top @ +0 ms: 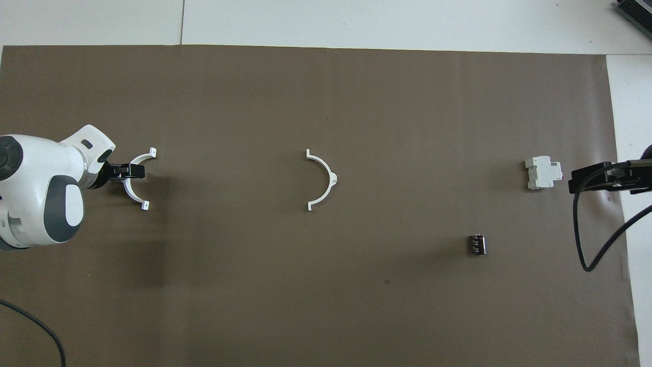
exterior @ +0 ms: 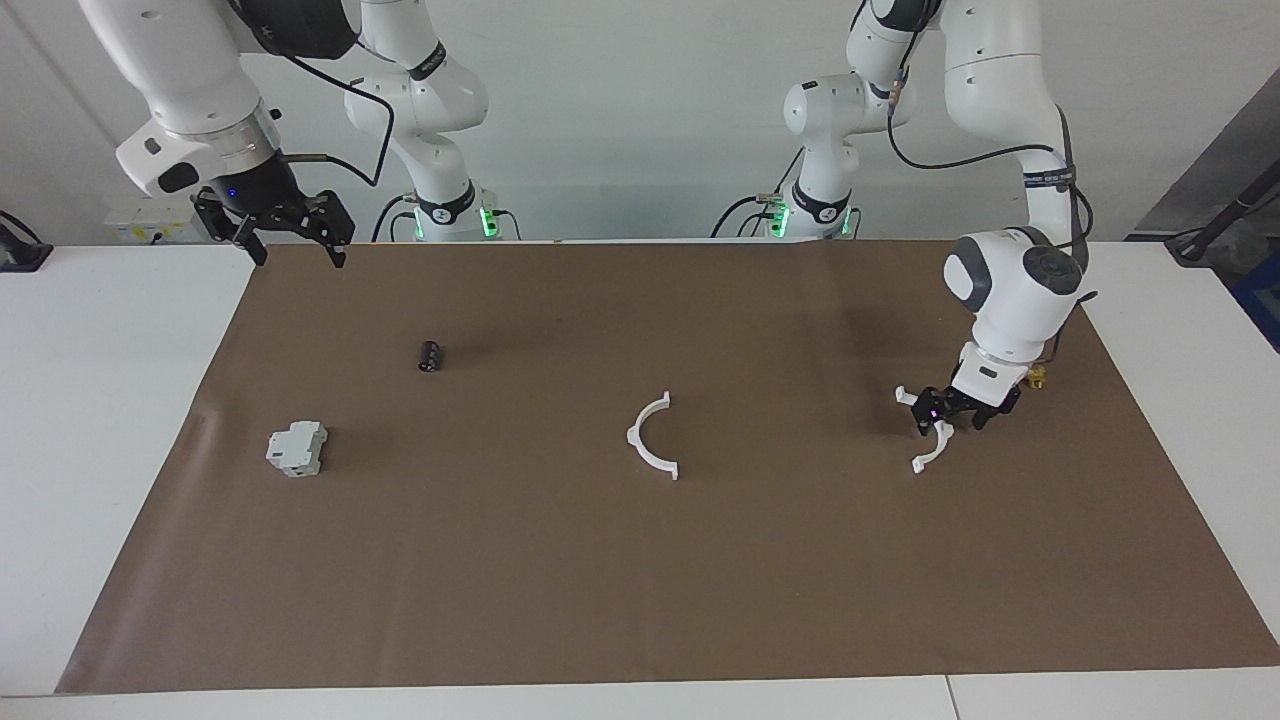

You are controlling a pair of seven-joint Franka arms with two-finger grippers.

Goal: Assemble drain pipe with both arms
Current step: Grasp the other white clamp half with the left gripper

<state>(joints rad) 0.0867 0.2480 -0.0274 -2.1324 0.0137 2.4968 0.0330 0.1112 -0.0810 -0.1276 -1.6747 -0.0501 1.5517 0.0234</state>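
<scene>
Lying apart: 2 thin white half-rings (exterior: 652, 439) (exterior: 933, 445).

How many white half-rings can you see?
2. One half-ring lies mid-mat; the other half-ring lies toward the left arm's end, under the left tool. None seems hidden.
</scene>
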